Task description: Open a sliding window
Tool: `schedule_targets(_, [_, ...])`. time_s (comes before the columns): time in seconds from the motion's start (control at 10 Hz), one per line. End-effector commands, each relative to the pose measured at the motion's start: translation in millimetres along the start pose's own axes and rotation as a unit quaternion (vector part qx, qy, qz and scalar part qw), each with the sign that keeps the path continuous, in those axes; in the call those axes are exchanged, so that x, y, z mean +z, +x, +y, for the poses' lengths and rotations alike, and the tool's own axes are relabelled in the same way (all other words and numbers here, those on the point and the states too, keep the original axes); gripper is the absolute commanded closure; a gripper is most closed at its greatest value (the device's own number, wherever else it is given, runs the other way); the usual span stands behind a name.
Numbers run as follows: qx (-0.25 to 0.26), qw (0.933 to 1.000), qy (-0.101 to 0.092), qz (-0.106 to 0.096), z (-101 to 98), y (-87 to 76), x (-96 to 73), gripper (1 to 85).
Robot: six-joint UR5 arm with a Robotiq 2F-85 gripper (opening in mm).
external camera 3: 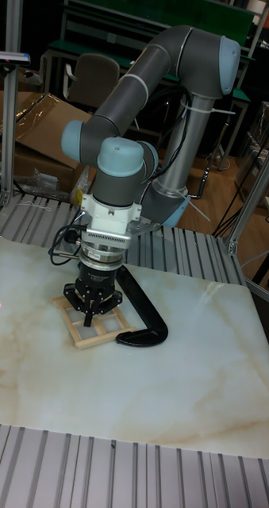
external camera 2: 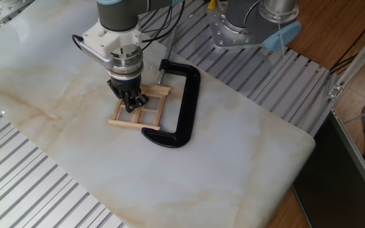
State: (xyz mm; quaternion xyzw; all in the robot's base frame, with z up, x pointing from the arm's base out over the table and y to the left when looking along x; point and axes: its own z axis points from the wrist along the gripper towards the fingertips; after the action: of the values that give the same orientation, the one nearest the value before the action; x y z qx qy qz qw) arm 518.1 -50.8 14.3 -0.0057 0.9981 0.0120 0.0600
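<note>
From the fixed view, we've got the sliding window (external camera 2: 140,108) lying flat on the marble worktop (external camera 2: 233,145), a bit toward 11 o'clock of the slab's middle, with the black C-clamp (external camera 2: 181,104) hugging its 3 o'clock side and lying flat beside the frame. The tool (external camera 2: 134,101) is right down on the window's upper half, fingertips looking like they sit around or against one of the crossbars, but honestly we can't tell from here whether it's clenched on a stick or just poked into a pane. The window itself looks like thin pale sticks glued up, so we'd guess super light and stiff but easy to snap; it would skate all over that slick marble. In the tall fixed view, the window (external camera 3: 93,317) shows at about 9 o'clock of the slab with the clamp's (external camera 3: 142,317) curved end resting at its 3 o'clock edge, and the tool (external camera 3: 90,312) covers only part of the frame, so a fingertip is visible there. We'd take hold at a crossbar of the moving sash, close to a rail, and push gently along the track rather than down.
</note>
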Motion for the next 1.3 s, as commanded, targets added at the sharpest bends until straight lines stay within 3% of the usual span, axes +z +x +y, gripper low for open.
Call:
schedule_targets(0.0, [0.002,1.0,-0.003,-0.001,-1.9,0.4,-0.8,85.0])
schedule_targets(0.7, [-0.006,1.0,0.0,-0.002,-10.7,5.6,1.2,85.0])
schedule_targets(1.2, [0.007,0.9999,0.009,0.004,-2.9,7.3,0.3,85.0])
